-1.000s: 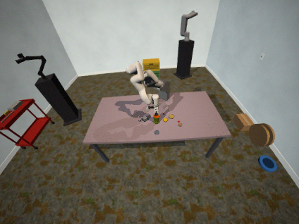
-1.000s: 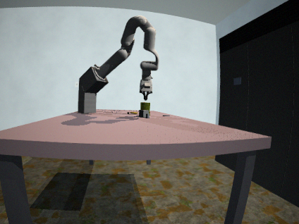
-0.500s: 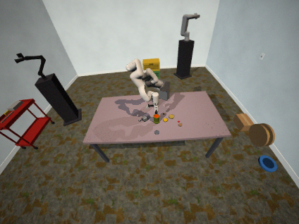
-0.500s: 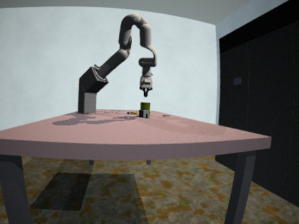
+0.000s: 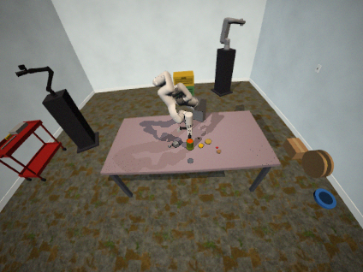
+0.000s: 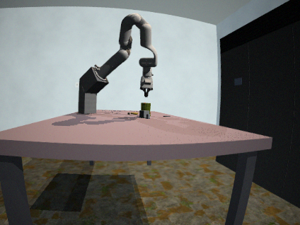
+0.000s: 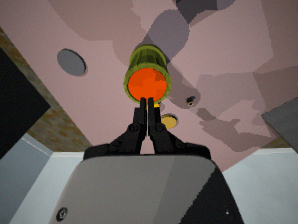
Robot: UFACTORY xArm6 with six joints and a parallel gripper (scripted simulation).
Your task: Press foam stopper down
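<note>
An olive-green jar (image 7: 145, 70) stands upright on the pink table, with an orange foam stopper (image 7: 147, 84) filling its mouth. From the side the jar (image 6: 145, 107) shows no stopper standing above its rim. The jar also shows in the top view (image 5: 189, 144). My gripper (image 7: 147, 105) (image 6: 146, 94) is shut and empty, fingertips together. It hangs clear above the jar, with a gap between the fingertips and the stopper. Nothing lies on the stopper.
A small grey block (image 6: 143, 114) sits beside the jar. A grey disc (image 7: 71, 62) lies on the table, and a yellow disc (image 7: 169, 120) and small orange pieces (image 5: 208, 141) lie nearby. The arm's base (image 6: 90, 93) stands at the table's far side.
</note>
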